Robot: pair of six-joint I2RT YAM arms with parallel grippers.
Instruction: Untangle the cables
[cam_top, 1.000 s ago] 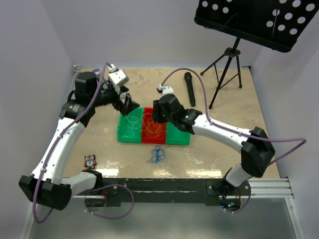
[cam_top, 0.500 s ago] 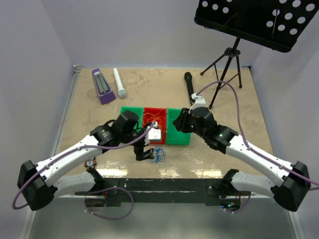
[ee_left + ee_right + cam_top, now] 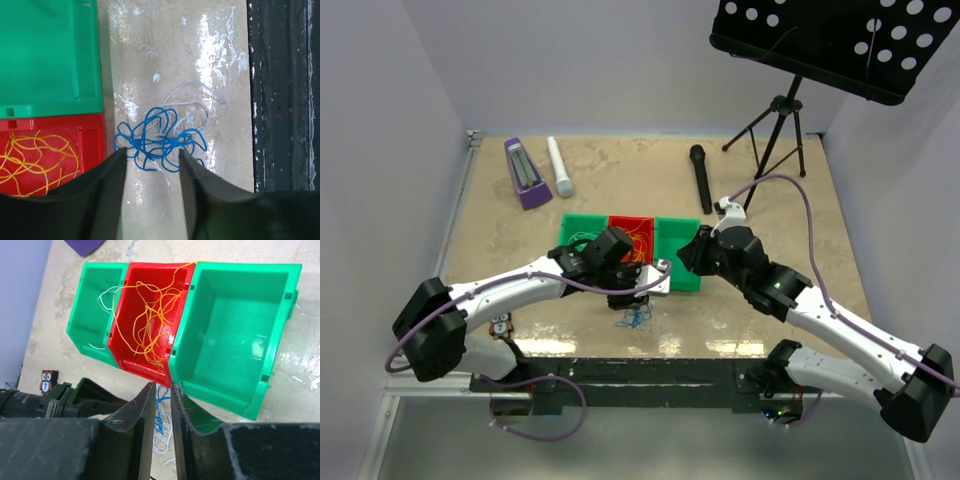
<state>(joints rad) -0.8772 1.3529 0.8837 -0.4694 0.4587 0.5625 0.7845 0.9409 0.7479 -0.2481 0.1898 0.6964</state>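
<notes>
The cables lie in three places. A blue tangle point(image 3: 160, 140) with a thin white wire point(image 3: 192, 107) looped through it rests on the table in front of the bins point(image 3: 636, 318). Yellow-orange wire point(image 3: 147, 315) fills the red bin point(image 3: 120, 347), and a white wire point(image 3: 102, 302) lies in the left green bin point(image 3: 80, 322). My left gripper point(image 3: 151, 152) hovers low over the blue tangle's near edge, jaws apart, with loops just at its fingertips point(image 3: 119, 160). My right gripper point(image 3: 160, 386) hangs above the bins' front edge, jaws a narrow slit apart with nothing between them.
The right green bin point(image 3: 280, 335) holds nothing. At the back of the table lie a purple wedge-shaped object point(image 3: 525, 172), a white microphone point(image 3: 559, 166), a black microphone point(image 3: 701, 178) and a music stand's tripod point(image 3: 775, 130). An owl card point(image 3: 500, 326) sits front left beside the black rail point(image 3: 280, 100).
My left arm swung from the back left down to the blue tangle in front of the bins, its jaws narrowing. My right arm drew back from the red bin to the right, jaws narrowing too.
</notes>
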